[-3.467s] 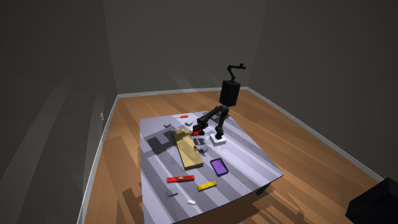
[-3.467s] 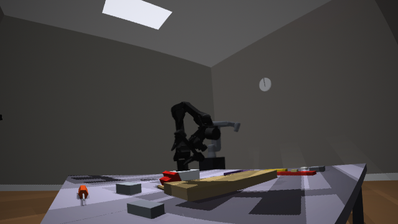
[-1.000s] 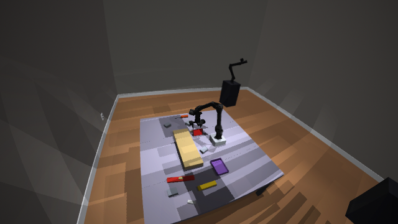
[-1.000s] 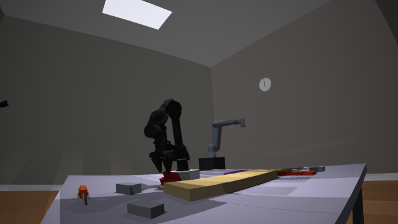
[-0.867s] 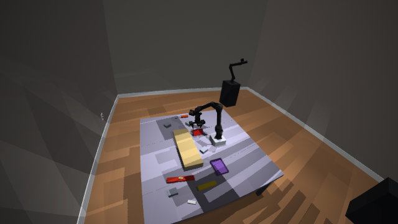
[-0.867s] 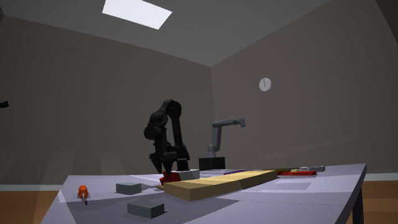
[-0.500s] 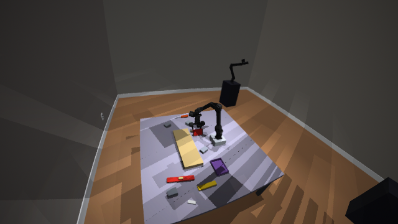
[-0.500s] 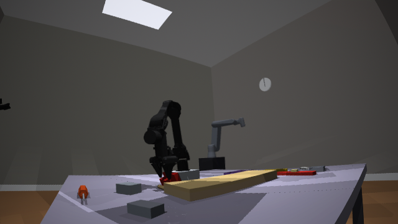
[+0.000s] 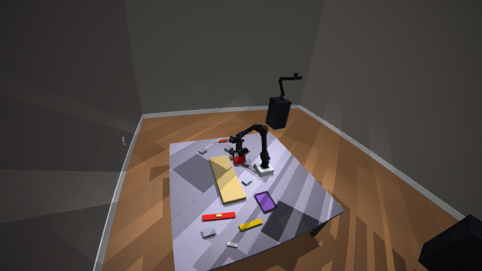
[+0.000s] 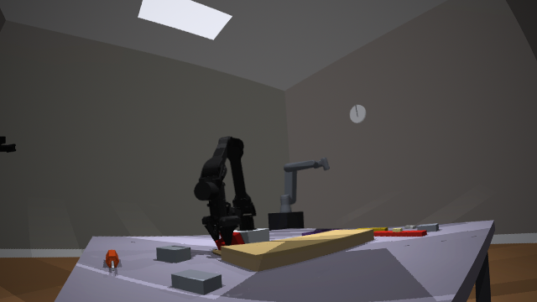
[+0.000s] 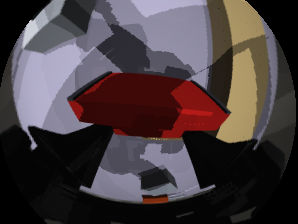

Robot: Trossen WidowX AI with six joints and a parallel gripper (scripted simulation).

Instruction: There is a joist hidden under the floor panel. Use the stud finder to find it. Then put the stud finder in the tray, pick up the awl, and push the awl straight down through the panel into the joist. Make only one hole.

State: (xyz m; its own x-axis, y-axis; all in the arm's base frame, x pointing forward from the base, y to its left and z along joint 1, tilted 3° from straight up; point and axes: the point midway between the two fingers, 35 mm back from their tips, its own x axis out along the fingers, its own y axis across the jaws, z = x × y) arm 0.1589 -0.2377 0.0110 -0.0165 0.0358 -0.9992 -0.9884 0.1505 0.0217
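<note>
The red stud finder (image 9: 239, 159) (image 10: 236, 239) (image 11: 145, 102) sits on the table beside the far end of the tan floor panel (image 9: 230, 184) (image 10: 294, 250) (image 11: 245, 75). My gripper (image 9: 239, 153) (image 10: 223, 241) (image 11: 149, 123) is open and low over the stud finder, with a fingertip near each side; whether they touch it cannot be told. The awl (image 9: 223, 141) (image 10: 112, 257) (image 11: 155, 199), with an orange handle and thin metal shaft, lies at the far edge of the table. The purple tray (image 9: 265, 202) holds nothing. The joist is hidden. No hole shows in the panel.
Grey blocks (image 9: 202, 151) (image 10: 196, 282) (image 10: 173, 254) lie between panel and awl. Another grey block (image 9: 246, 181) lies between panel and tray. A red level (image 9: 227, 216), a yellow bar (image 9: 251, 224), a grey block (image 9: 208, 232) and a small white piece (image 9: 232, 245) lie nearer the front.
</note>
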